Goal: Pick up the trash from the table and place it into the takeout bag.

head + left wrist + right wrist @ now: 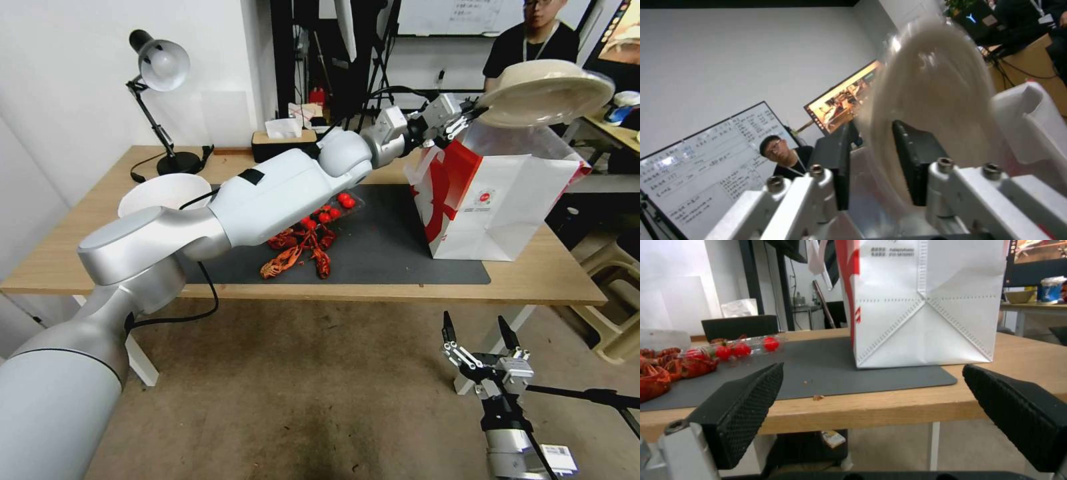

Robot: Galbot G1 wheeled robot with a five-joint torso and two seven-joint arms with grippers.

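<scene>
My left gripper (475,115) fingers release the round beige lidded container (543,91) above the takeout bag (497,200); my right gripper (479,331) fingers spread wide in front of the bench (553,273).

The left arm (267,193) crosses the dark mat (400,260) and hides part of the red crayfish pile (297,250) and the clear tray of tomatoes (340,203) at its 2 o'clock. In the left wrist view the round beige lidded container (929,100) is a blur — its rim cannot be made out. The takeout bag (925,306) is cut off at 12 o'clock in the right wrist view — its print is too small to read.
</scene>
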